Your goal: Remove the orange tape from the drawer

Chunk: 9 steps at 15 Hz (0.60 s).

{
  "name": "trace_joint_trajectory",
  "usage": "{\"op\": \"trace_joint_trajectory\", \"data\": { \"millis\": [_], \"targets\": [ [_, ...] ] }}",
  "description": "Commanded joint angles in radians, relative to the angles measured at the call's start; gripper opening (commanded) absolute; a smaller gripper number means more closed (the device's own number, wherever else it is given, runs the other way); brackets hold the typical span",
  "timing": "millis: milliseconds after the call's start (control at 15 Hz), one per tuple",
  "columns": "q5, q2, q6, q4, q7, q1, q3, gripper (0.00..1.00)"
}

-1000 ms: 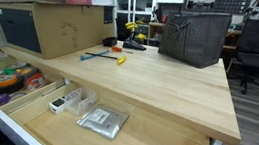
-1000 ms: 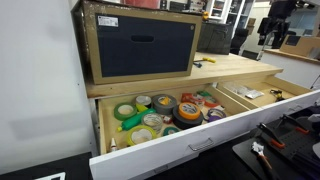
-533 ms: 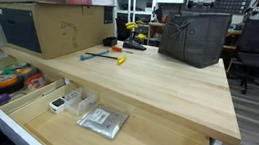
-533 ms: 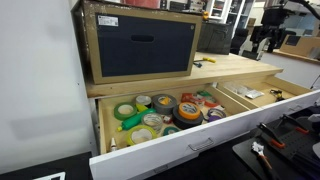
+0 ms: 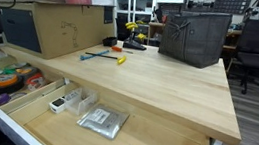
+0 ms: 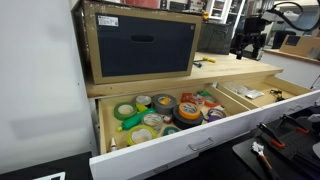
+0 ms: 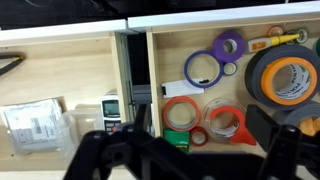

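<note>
No writing is legible: in the wrist view the print on the clear bag (image 7: 35,122) and the white device (image 7: 112,108), both in the left compartment of the drawer (image 7: 70,60), is too small to be read. Right of the divider the orange tape (image 7: 180,102) is seen lying flat among other rolls, near a purple roll (image 7: 205,68) and a large grey roll (image 7: 260,75) cut off at the frame edge. The gripper (image 7: 190,152) is blurred in the foreground, fingers spread wide and nothing held. In an exterior view it is recorded over the open drawer, shifted leftward since half a second ago and well above the tape.
</note>
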Motion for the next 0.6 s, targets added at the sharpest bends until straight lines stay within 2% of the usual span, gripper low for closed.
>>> {"op": "trace_joint_trajectory", "data": {
  "millis": [0, 267, 533],
  "targets": [
    [-0.055, 0.207, -0.018, 0.182, 0.022, 0.019, 0.01, 1.0],
    [-0.104, 0.381, -0.044, 0.344, 0.018, 0.061, 0.004, 1.0],
    [-0.231, 0.477, -0.006, 0.399, 0.038, 0.129, -0.002, 1.0]
  ]
}}
